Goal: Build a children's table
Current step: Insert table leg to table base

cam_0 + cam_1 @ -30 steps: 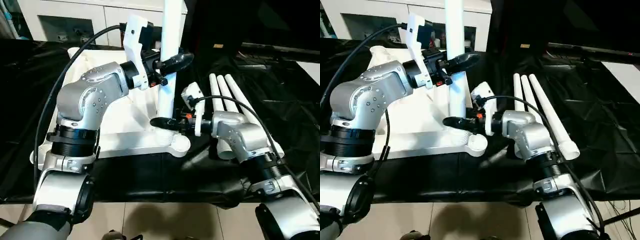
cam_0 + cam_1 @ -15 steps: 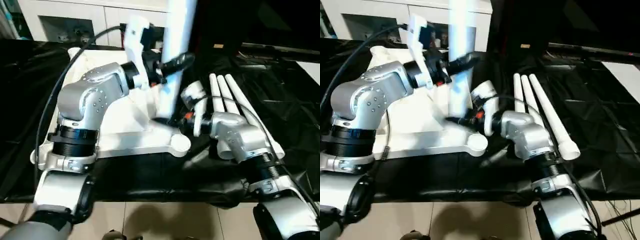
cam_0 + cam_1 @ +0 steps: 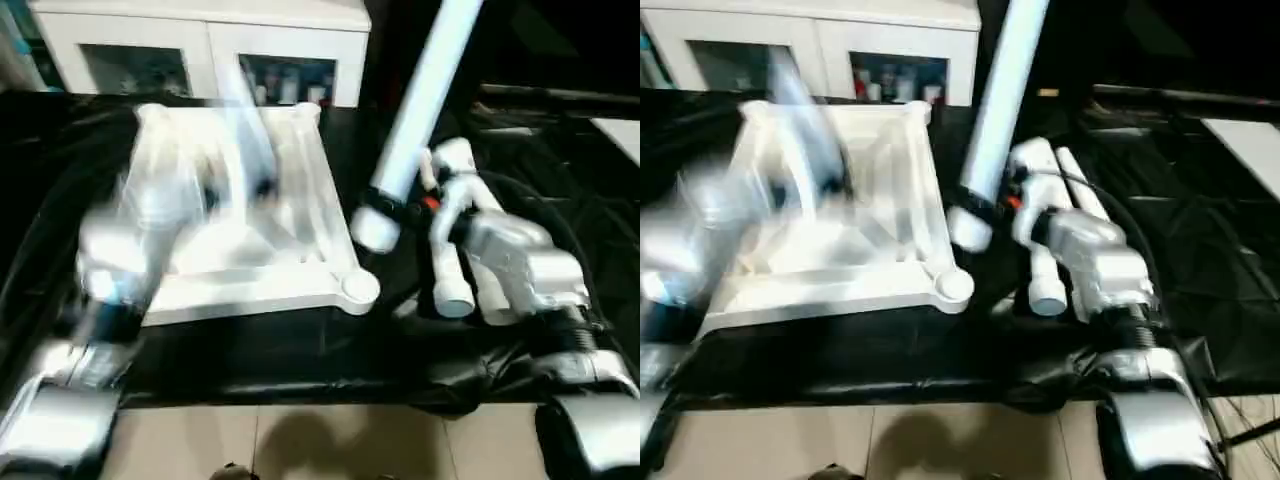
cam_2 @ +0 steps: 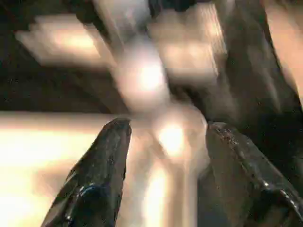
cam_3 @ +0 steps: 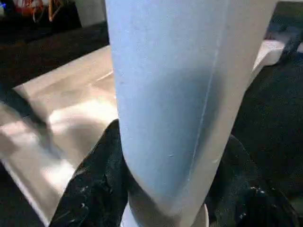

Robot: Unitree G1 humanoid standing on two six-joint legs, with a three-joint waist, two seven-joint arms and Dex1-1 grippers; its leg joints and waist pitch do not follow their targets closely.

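The right wrist view is showing what the head views cannot: the two black fingers (image 5: 94, 189) of the right pincer (image 3: 385, 208) are pinching a white leg (image 3: 418, 110) from both sides, near its thick end. From the head, that leg is tilting up and away from the robot, its thick end hanging above the black-draped desk (image 3: 300, 350), just off the tabletop's right edge and apart from the corner socket (image 3: 360, 288).

The white tabletop (image 3: 840, 270) is lying ribbed side up on the desk's left half. The other legs (image 3: 450, 285) are lying beside it, under the right forearm.

The left pincer (image 4: 163, 142) is standing spread with nothing between its fingers. In the head views the left arm (image 3: 130, 240) is blurring over the tabletop's left part.

The desk's far right side and near edge are lying bare.
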